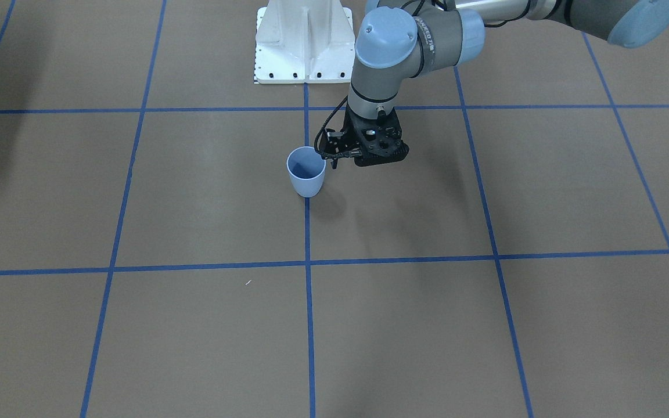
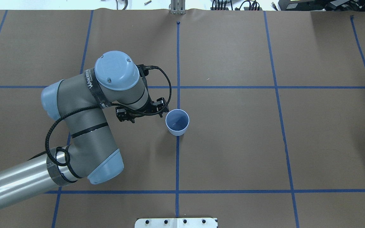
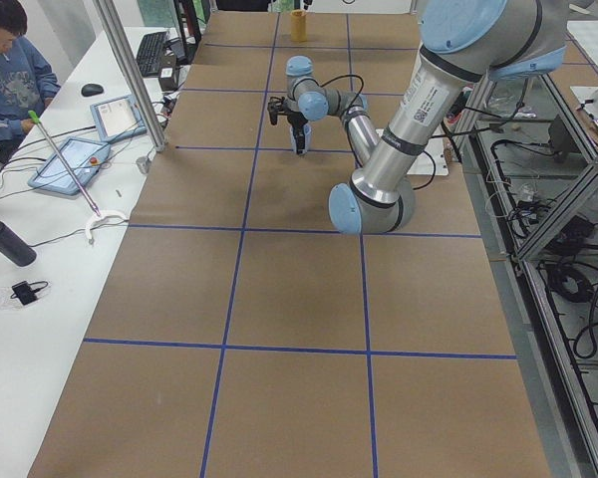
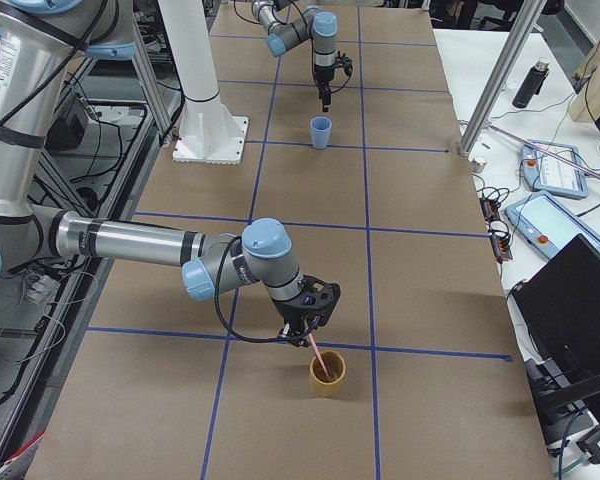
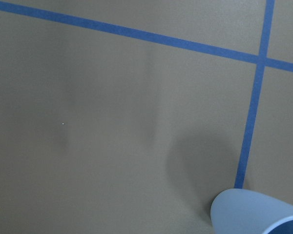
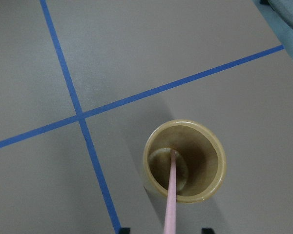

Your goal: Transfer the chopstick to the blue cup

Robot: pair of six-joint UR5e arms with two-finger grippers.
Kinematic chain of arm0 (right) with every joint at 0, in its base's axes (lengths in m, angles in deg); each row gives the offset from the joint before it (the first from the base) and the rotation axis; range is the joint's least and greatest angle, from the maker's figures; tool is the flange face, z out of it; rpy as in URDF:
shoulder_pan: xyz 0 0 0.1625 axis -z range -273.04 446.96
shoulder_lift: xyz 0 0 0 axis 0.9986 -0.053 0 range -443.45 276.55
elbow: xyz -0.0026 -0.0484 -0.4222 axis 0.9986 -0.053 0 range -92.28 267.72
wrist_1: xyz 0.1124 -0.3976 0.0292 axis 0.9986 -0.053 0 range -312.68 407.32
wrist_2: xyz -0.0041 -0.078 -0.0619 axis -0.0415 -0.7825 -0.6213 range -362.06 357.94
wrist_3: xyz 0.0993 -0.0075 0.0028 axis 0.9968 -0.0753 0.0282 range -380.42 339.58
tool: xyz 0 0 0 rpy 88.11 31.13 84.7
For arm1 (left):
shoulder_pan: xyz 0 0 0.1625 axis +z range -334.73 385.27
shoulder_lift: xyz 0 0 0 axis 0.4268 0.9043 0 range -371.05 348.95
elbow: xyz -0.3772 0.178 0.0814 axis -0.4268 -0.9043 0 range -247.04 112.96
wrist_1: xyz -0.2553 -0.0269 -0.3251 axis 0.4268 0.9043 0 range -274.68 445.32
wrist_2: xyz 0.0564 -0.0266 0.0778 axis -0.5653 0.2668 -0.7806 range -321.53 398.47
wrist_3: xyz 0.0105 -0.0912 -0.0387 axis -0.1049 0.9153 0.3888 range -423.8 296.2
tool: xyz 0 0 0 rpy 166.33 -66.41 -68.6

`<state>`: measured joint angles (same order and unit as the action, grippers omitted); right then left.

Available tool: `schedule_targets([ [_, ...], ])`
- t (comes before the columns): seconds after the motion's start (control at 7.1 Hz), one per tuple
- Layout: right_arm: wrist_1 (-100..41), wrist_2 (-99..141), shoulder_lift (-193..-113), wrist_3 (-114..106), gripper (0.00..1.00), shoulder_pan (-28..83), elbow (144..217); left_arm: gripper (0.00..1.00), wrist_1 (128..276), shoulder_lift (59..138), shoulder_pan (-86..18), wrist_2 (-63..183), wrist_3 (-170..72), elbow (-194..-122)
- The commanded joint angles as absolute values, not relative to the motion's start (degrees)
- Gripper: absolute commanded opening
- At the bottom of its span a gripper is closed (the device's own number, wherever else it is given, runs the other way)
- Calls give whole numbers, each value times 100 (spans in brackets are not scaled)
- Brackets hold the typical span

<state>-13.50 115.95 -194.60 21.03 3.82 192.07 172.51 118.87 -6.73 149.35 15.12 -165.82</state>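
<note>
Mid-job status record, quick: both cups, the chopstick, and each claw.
pink chopstick: leaning in the tan round cup, not yet transferred
light blue plastic cup: upright, empty
right claw: above the tan cup, tips apart on either side of the chopstick
left claw: beside the blue cup, holding nothing visible; open
</note>
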Motion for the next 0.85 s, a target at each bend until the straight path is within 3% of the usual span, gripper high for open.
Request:
schedule_targets([
  [0.0,-1342,11606,-19463,2097,23,382,19196,98,17251,11886,-673,14930,1512,-16583],
  [0.7,-1333,11598,-19524,2010,1,190,19257,98,17251,11885,-673,14930,1521,-16583],
])
